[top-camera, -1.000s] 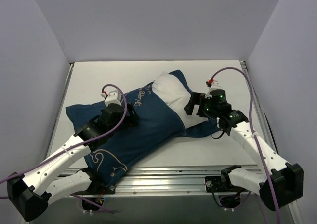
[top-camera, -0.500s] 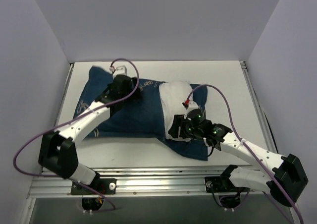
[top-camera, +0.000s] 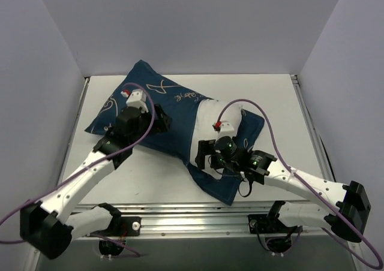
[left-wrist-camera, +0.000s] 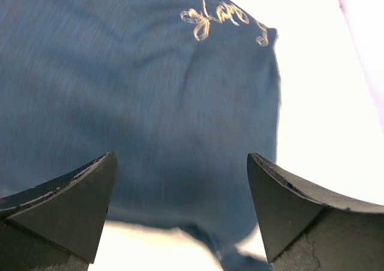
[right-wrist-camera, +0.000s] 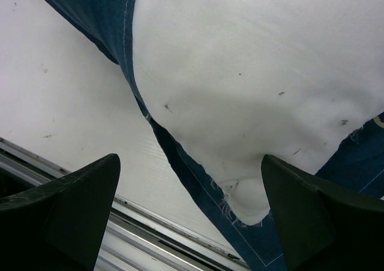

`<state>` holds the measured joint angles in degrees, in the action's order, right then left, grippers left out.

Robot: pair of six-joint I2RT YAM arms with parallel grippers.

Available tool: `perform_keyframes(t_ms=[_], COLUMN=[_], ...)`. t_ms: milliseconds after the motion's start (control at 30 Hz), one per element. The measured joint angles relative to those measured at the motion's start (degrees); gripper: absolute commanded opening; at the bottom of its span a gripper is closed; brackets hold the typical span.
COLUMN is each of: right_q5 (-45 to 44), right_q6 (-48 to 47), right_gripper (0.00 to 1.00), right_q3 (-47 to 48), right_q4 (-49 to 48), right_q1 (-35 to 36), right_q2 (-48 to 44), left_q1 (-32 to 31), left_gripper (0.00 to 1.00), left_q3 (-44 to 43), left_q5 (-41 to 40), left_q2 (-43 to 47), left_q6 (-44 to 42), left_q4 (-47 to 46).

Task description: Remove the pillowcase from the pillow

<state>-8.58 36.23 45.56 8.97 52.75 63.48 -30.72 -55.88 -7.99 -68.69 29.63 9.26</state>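
The navy pillowcase point(top-camera: 168, 118) lies slantwise across the table with its far corner against the back wall. It covers the left part of the white pillow point(top-camera: 209, 122), whose right end sticks out bare. A loose navy flap point(top-camera: 227, 188) trails toward the front. My left gripper point(top-camera: 161, 119) is open and empty above the covered part. In the left wrist view the pillowcase point(left-wrist-camera: 150, 91) with script lettering fills the space between the fingers. My right gripper point(top-camera: 202, 155) is open and empty above the pillow's near corner point(right-wrist-camera: 252, 79), beside the pillowcase hem point(right-wrist-camera: 180, 163).
The white table point(top-camera: 144, 184) ends in a metal rail point(top-camera: 198, 214) along the front, which also shows in the right wrist view point(right-wrist-camera: 150, 235). Grey walls stand at the left, back and right. Purple cables loop over both arms.
The pillow and pillowcase have swung round, the left end now up against the back wall. My left gripper has moved toward the far side. My right gripper has shifted slightly left.
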Motion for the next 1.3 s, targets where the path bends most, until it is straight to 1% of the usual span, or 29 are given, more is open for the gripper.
perform_keyframes(t_ms=[133, 200, 267, 333, 467, 667, 700, 767, 800, 833, 900, 933, 967, 1000, 1167, 1300], right_q5=[-5.49, -7.91, -9.20, -9.53, -9.51, -9.70, -9.81, -9.94, -9.99, -10.05, -10.25, -10.38, -10.54, -10.56, -10.62, -10.56], right_q6=[1.75, 3.08, 3.67, 3.87, 3.52, 2.60, 2.54, 2.16, 1.95, 1.64, 1.07, 0.90, 0.76, 0.83, 0.66, 0.09], right_gripper=[1.00, 1.00, 1.00, 1.00, 1.00, 1.00, 0.98, 0.86, 0.77, 0.54, 0.31, 0.10, 0.02, 0.00, 0.00, 0.00], right_q3=[1.51, 1.51, 1.46, 1.27, 0.13, -0.68, -0.96, -1.31, -1.44, -1.49, -1.57, -1.57, -1.57, -1.57, -1.40, -0.17], right_q4=[3.54, 6.14, 7.26, 7.15, 4.31, -0.70, -1.51, -2.71, -3.28, -3.80, -4.61, -5.03, -5.42, -5.81, -5.97, -4.87], right_q1=[3.65, 4.04, 4.13, 4.09, 4.24, 3.89, 3.80, 3.61, 3.52, 3.48, 3.41, 3.21, 3.13, 3.08, 3.06, 3.06], right_q2=[2.01, 3.23, 4.20, 4.70, 5.92, 12.26, 13.27, 14.95, 15.58, 16.04, 16.44, 16.46, 16.46, 16.44, 15.89, 14.69], left_q1=[-2.49, -5.16, -8.15, -10.82, -12.94, -15.47, -15.98, -16.87, -17.27, -17.55, -18.05, -18.18, -18.34, -18.43, -19.34, -20.00], left_gripper=[0.96, 0.97, 0.96, 0.96, 0.95, 0.94, 0.94, 0.94, 0.93, 0.93, 0.93, 0.93, 0.92, 0.92, 0.86, 0.80], left_q3=[7.41, 11.32, 15.23, 19.19, 24.17, 25.44, 25.44, 25.44, 25.44, 25.44, 25.57, 25.66, 25.77, 25.88, 25.97, 25.97], left_q5=[0.48, 0.83, 1.03, 1.70, 2.80, 3.61, 3.63, 3.67, 3.67, 3.67, 3.67, 3.67, 3.65, 3.67, 3.63, 3.52], left_q2=[11.67, 15.37, 17.18, 17.14, 14.58, 9.35, 8.44, 6.60, 5.75, 5.05, 4.17, 3.96, 3.89, 3.89, 3.52, 0.83], left_q6=[3.41, 5.14, 6.82, 8.33, 10.23, 10.43, 10.36, 10.23, 10.21, 10.21, 10.21, 10.21, 10.21, 10.16, 9.11, 8.44], left_q4=[2.05, 2.40, 2.51, 2.23, 0.37, -6.56, -7.54, -9.35, -9.94, -10.36, -11.15, -11.47, -11.74, -12.07, -12.85, -13.22])
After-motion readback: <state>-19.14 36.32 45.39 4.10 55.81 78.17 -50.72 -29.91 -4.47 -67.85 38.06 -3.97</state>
